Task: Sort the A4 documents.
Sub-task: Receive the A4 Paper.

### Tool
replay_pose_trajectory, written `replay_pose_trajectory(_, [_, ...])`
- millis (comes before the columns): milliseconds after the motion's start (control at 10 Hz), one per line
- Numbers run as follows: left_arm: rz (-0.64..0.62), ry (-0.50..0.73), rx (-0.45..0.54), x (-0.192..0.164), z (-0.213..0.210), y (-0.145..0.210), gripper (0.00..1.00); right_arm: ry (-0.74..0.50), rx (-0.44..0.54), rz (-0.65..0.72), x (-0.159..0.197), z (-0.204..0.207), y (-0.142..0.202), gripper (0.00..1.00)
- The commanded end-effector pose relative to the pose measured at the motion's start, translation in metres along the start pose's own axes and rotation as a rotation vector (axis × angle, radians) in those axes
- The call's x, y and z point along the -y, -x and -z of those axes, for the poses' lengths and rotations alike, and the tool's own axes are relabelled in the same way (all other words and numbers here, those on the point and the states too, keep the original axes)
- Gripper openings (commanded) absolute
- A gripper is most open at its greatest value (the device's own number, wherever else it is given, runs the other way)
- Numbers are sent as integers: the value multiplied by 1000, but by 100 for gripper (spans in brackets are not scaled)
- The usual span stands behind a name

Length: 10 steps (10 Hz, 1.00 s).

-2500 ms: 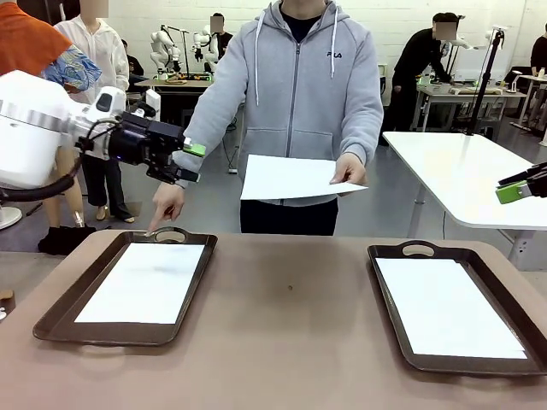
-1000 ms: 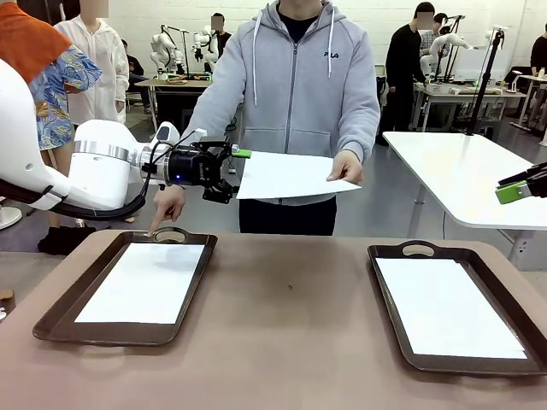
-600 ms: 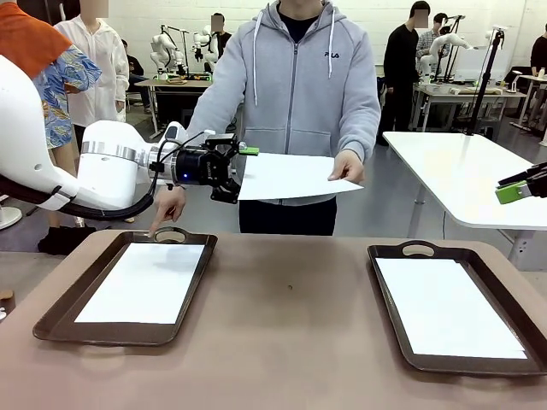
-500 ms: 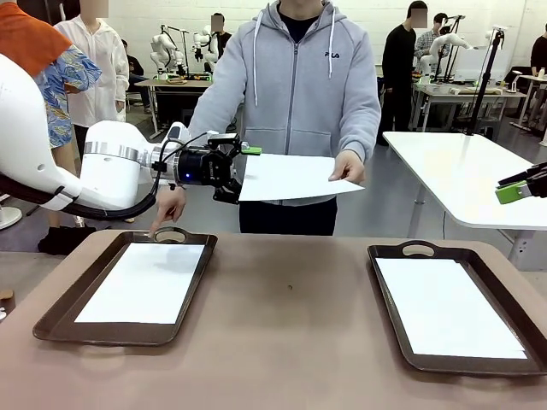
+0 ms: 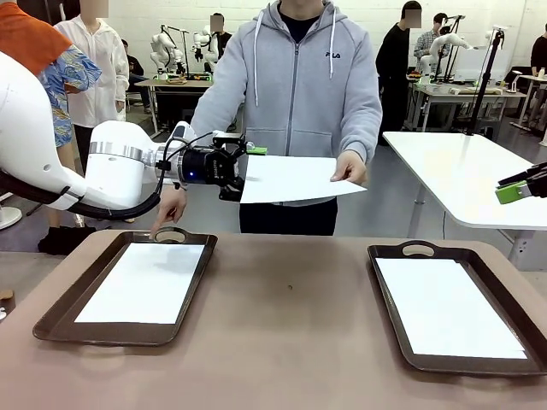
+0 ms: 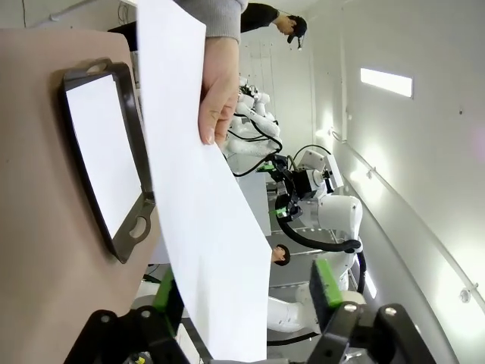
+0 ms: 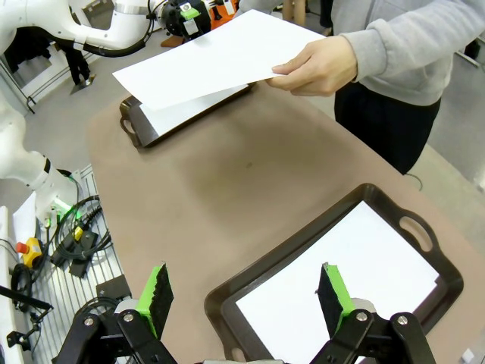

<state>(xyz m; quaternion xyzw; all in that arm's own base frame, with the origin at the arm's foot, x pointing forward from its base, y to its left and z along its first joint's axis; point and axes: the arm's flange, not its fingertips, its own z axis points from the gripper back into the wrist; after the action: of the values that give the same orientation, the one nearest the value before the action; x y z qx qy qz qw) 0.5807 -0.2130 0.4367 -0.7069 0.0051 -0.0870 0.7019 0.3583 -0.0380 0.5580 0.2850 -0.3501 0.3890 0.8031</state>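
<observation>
The sheet of paper [image 5: 295, 178] the person is holding out sits level in the air above the far edge of the worktop [image 5: 291, 342], pinched at one end by the person's hand [image 5: 349, 167], and its other end now lies between the fingers of the left end effector [image 5: 248, 171]. A second ago that end effector was just short of the sheet's edge with its fingers spread wide; since then it has slid in over the edge and the fingers have begun to draw together. From the left wrist view the sheet runs up between the two green pads with daylight on one side, so the fingers look only partly drawn in and I can't tell whether they grip the paper yet. To my eye this is the handover itself: the person has not let go, and the robot is about to take the sheet. Below and a little back from the left end effector, the person's other hand [image 5: 167, 207] points at the handle of the left tray [image 5: 51, 318], which already holds a sheet, so that is probably where this one goes. The right end effector [image 7: 244, 292] hangs with its fingers wide apart and nothing between them, above the right tray [image 5: 389, 342] and its own sheet.
</observation>
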Motion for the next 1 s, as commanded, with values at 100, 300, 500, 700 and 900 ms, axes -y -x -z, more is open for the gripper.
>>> replay_pose_trajectory(100, [14, 13, -22, -2, -3, -7, 62, -16, 25, 0, 1, 1, -2, 100])
replay_pose_trajectory(300, [17, 2, -3, -3, -6, -5, 43, -16, 25, 0, 1, 1, -2, 100])
replay_pose_trajectory(500, [11, 8, 14, -6, -9, -5, 24, -16, 25, 0, 1, 1, -2, 100])
replay_pose_trajectory(700, [24, 10, 16, -6, -10, -5, 4, -16, 25, 0, 1, 1, -2, 100])
replay_pose_trajectory(900, [23, 15, 12, -6, -10, -5, 0, -16, 25, 0, 1, 1, -2, 100])
